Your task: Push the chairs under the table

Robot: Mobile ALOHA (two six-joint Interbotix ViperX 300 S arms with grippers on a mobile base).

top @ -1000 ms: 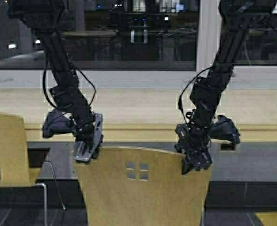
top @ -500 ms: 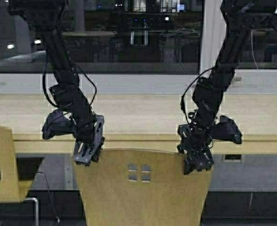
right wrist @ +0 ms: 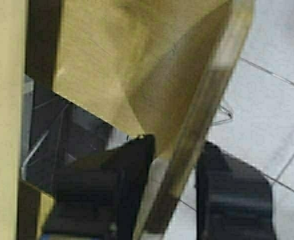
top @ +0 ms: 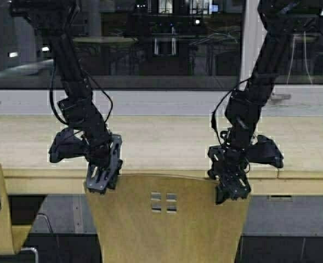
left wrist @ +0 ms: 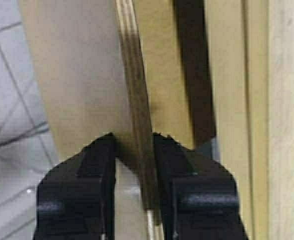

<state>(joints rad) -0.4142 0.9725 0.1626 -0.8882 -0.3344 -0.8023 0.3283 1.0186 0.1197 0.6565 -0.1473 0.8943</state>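
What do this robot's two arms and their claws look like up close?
Both arms are black and built of blocky jointed segments, with thin black cables looping loosely beside them. The left gripper has flat grey slotted metal fingers; the right gripper looks darker. In the wrist views the fingertips are chunky matte black blocks with squared ends.

A wide window point(top: 150, 44) fills the far wall, its glass dark and dotted with small reflected lights. A pale upright frame post point(top: 253, 49) divides it toward the right. Below runs a light sill point(top: 161, 101). The floor point(top: 68, 216) is pale grey tile.
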